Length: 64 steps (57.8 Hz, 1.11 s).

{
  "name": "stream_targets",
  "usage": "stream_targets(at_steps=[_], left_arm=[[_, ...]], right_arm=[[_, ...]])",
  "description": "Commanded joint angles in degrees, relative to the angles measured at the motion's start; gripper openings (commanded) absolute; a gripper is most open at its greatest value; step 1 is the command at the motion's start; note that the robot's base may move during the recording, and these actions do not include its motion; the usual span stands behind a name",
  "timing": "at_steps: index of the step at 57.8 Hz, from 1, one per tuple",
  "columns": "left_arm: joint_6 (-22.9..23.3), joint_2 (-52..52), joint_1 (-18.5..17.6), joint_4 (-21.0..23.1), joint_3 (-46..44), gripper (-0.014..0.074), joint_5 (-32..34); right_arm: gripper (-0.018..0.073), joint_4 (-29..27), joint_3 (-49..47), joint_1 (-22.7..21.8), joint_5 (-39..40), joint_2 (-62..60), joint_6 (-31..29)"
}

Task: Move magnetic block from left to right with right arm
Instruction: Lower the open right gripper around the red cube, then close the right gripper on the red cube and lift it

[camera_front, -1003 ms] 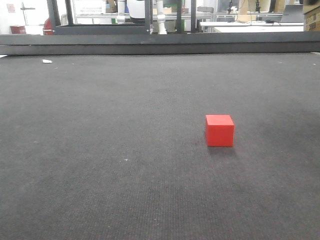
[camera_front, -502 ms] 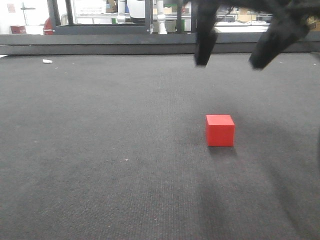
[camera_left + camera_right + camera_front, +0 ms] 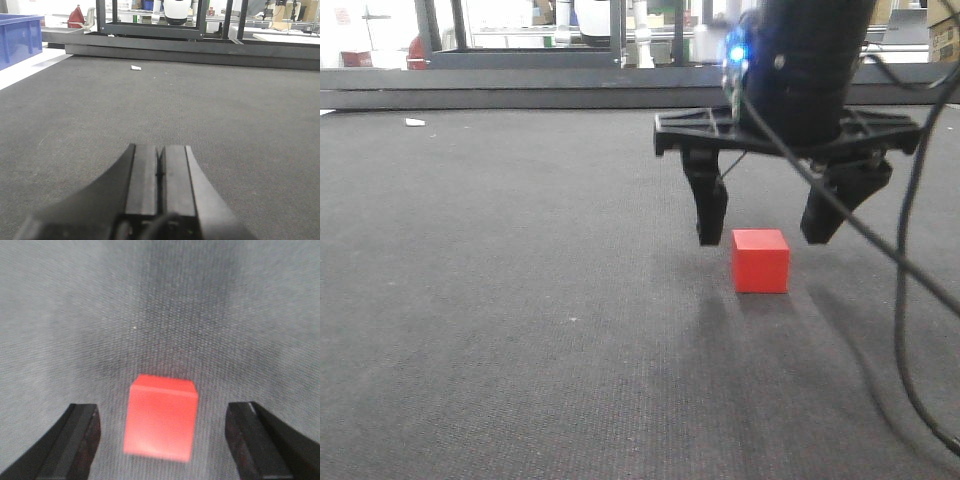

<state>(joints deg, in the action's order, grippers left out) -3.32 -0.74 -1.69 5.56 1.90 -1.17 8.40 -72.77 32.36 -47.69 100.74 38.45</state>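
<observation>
Down at our near edge, the left gripper (image 3: pixel 160 172) sits pressed together. Farther out, our right gripper (image 3: pixel 763 238) hangs spread wide over the dark mat (image 3: pixel 520 300), and the magnetic block (image 3: pixel 760 262) rests there squarely between its fingers (image 3: pixel 708 212), touching neither. Straight descent, we reckon.

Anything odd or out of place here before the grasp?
Nothing serious. The block sits flat on the mat, untouched, with the open right gripper straddling it. The only stray item is a small white scrap at the mat's far left.
</observation>
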Motion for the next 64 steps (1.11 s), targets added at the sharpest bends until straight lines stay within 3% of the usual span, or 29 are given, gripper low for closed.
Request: stream_targets(at_steps=[1, 10, 26, 36, 53, 64], left_arm=[[0.34, -0.71, -0.34, 0.27, 0.45, -0.0126, 4.48], [0.34, -0.71, -0.34, 0.27, 0.45, -0.0126, 4.48], [0.34, -0.71, -0.34, 0.27, 0.45, -0.0126, 4.48], [0.34, -0.71, -0.34, 0.27, 0.45, -0.0126, 4.48], [0.34, -0.71, -0.34, 0.27, 0.45, -0.0126, 4.48], [0.34, -0.71, -0.34, 0.27, 0.45, -0.0126, 4.48]], right_arm=[[0.0612, 1.59, -2.01, -0.04, 2.37, -1.27, 0.04], [0.0602, 1.65, -2.01, -0.15, 3.77, 0.00, 0.04], [0.0291, 1.65, -2.01, -0.40, 2.99, 0.82, -0.01], [0.0236, 1.51, -2.01, -1.68, 2.67, -0.95, -0.61], [0.0236, 1.24, -0.95, -7.93, 1.79, -10.62, -15.84], [0.0236, 1.04, 6.13, -14.75, 5.41, -20.90, -23.52]])
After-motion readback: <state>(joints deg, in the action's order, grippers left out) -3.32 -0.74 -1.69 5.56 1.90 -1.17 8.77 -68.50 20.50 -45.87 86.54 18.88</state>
